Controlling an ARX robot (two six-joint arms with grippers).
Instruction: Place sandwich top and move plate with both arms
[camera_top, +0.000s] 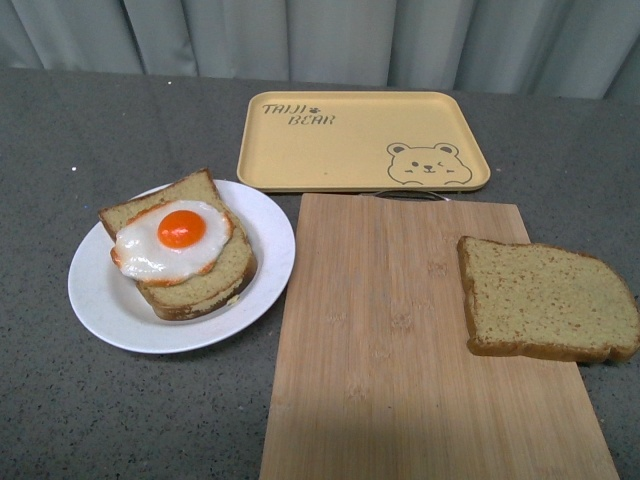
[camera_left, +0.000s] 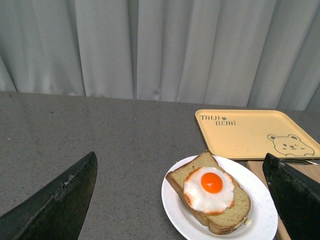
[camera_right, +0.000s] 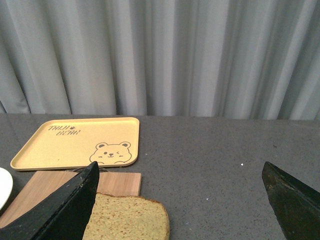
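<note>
Tan sandwich top (camera_top: 548, 300) on board (camera_top: 380, 350) — plate (camera_top: 100, 300) beside; L gripper (camera_left: 180, 156), R gripper (camera_right: 180, 165) spread.

The sandwich top (camera_top: 548, 298) overhangs the cutting board (camera_top: 390, 340), plate (camera_top: 100, 300) apart.

The grey table (camera_top: 120, 130) bears a plate (camera_top: 95, 310) toward its left edge, a tray (camera_top: 330, 150) toward the far edge, and a board (camera_top: 380, 340) reaching the near edge.
</note>
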